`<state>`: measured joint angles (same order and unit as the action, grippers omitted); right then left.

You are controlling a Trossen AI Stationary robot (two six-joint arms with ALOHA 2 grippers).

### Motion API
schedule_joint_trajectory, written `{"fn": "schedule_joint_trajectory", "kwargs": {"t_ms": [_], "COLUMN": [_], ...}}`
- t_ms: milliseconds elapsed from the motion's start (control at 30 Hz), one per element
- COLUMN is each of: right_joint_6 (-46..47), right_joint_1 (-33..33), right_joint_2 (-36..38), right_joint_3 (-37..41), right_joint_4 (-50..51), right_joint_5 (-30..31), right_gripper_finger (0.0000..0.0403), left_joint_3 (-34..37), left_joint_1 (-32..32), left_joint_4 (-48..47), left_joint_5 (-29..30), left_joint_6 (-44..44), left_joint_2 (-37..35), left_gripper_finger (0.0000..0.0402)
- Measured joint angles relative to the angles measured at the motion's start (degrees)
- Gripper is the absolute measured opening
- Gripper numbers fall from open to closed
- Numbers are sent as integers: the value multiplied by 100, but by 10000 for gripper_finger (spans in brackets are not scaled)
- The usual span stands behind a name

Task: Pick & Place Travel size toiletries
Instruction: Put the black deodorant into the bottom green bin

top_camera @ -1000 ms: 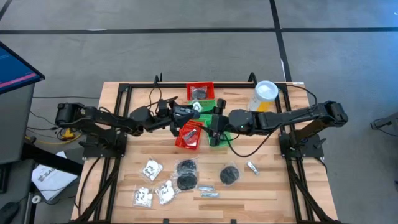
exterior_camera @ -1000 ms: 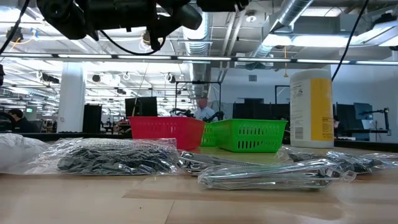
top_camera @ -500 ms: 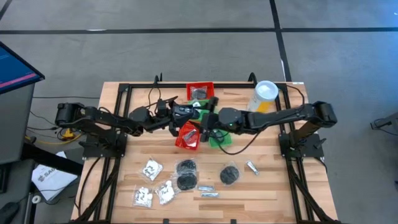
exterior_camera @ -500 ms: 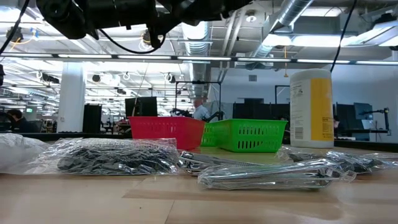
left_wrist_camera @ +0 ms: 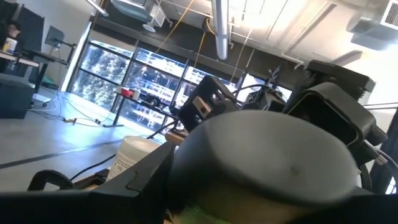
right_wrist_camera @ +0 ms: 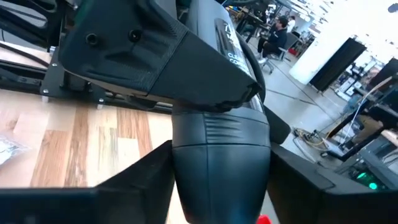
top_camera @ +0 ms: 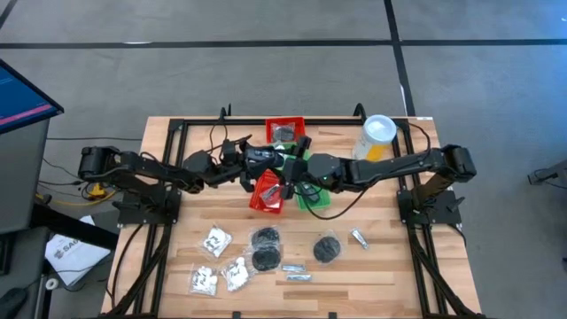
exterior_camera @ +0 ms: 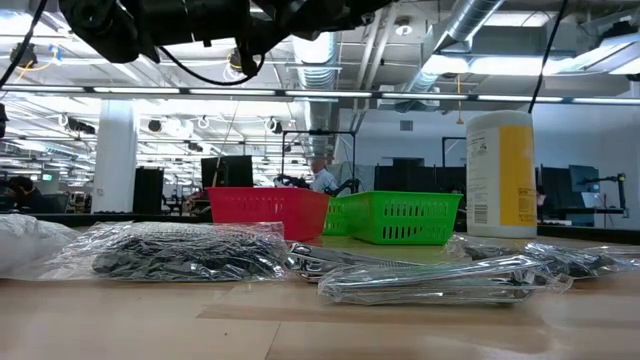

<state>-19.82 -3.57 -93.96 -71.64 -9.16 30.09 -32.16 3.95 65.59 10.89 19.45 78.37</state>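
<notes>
Toiletries (top_camera: pixel 266 251) lie loose on the near half of the table (top_camera: pixel 390 266), well apart from the red basket (top_camera: pixel 270 192) and green basket (top_camera: pixel 312 190). Left gripper (top_camera: pixel 273 160) and right gripper (top_camera: pixel 292 182) crowd together above the baskets; both are about half open; I cannot tell whether either holds anything. Risk: the arms collide or knock a basket, being so close

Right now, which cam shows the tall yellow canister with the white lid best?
Low view: the tall yellow canister with white lid stands unobstructed in full profile. The high view shows mainly its lid from above. The left wrist view catches only part; the right wrist none.
</notes>
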Motion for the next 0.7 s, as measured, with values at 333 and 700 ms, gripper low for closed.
{"fn": "schedule_joint_trajectory", "kwargs": {"t_ms": [333, 700], "right_joint_6": [165, 209], "right_joint_1": [-31, -131], "right_joint_2": [-6, 27], "right_joint_3": [-7, -15], "right_joint_4": [126, 332], "right_joint_5": [1, 4], "right_gripper_finger": [184, 184], "left_joint_3": [2, 9], "left_joint_1": [1, -4], "left_joint_4": [-49, -62], "left_joint_5": [26, -29], "left_joint_6": [9, -379], "left_joint_2": [11, 0], "left_gripper_finger": [214, 226]}}
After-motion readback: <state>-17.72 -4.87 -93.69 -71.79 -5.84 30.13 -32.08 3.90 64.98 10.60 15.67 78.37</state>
